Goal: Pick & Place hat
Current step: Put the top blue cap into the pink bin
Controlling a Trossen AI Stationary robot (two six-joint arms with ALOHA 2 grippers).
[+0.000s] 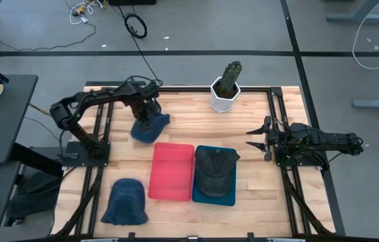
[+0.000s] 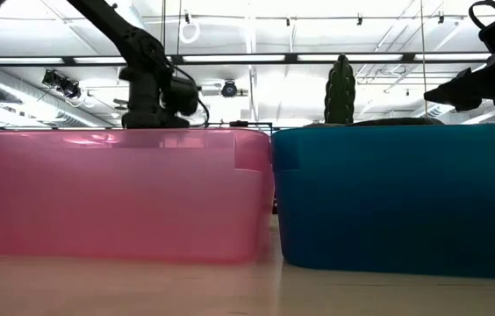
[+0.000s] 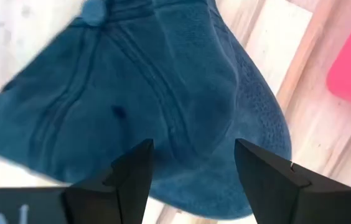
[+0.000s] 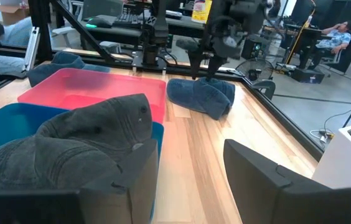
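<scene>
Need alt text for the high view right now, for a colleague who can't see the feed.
Overhead, the left gripper is down over a blue hat beside a pink bin. A dark hat sits in the blue bin; another blue hat lies on the table. The right gripper waits, open, near a potted cactus.

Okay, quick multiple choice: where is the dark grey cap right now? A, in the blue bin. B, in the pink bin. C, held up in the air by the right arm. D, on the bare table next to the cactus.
A: the high view shows the dark grey cap sitting in the blue bin, while the pink bin beside it holds nothing.
</scene>
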